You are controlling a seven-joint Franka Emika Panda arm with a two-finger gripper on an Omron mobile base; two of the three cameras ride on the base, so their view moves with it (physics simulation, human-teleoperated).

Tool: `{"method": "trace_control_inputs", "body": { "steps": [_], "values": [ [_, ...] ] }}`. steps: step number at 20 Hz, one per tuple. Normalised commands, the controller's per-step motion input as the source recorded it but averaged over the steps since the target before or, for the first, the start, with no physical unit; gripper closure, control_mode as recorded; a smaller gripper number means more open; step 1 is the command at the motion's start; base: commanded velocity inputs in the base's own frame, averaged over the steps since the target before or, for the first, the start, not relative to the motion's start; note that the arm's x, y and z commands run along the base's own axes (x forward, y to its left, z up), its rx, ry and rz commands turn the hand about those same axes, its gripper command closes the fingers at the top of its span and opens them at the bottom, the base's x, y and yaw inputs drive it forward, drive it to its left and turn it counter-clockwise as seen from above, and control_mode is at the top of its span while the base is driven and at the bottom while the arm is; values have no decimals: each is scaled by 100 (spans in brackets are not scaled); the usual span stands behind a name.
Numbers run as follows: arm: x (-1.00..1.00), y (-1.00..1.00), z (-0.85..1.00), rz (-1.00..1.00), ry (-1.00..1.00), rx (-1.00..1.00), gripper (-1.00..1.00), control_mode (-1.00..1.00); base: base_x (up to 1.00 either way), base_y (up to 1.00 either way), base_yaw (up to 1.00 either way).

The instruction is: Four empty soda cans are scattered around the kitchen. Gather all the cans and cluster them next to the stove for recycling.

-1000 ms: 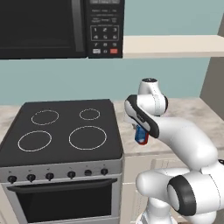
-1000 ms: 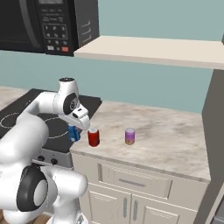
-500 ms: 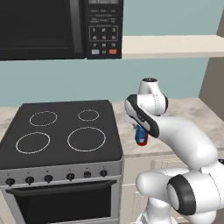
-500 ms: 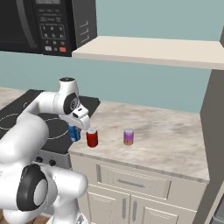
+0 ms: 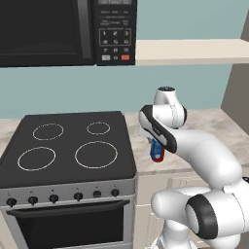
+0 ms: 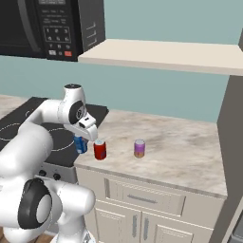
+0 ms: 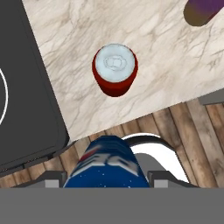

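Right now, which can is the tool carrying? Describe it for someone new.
Start at the stove and go to its right edge, where the counter begins. The blue can hangs there in the tool, beside a red can standing on the counter; it alone is blue and lifted.

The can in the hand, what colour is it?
Blue, with red and white markings: the can shows best in the hand view, between the hand's fingers.

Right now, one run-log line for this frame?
gripper: shut on blue can | position: above counter edge by stove | on counter: red can, purple can
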Motion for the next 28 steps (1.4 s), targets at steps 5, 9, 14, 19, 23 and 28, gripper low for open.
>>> {"method": "trace_control_inputs", "body": {
  "steps": [5, 9, 14, 19, 23, 28],
  "values": [
    [0, 0, 0, 0, 0, 0, 100, 100, 0, 0, 0],
    [0, 0, 0, 0, 0, 0, 100, 100, 0, 0, 0],
    [0, 1, 0, 0, 0, -2, 100, -100, 0, 0, 0],
    [2, 12, 5, 0, -1, -2, 100, -100, 0, 0, 0],
    [8, 22, 15, 0, 0, 0, 100, -100, 0, 0, 0],
    [21, 15, 8, 0, -5, -6, 100, -100, 0, 0, 0]
  ]
}}
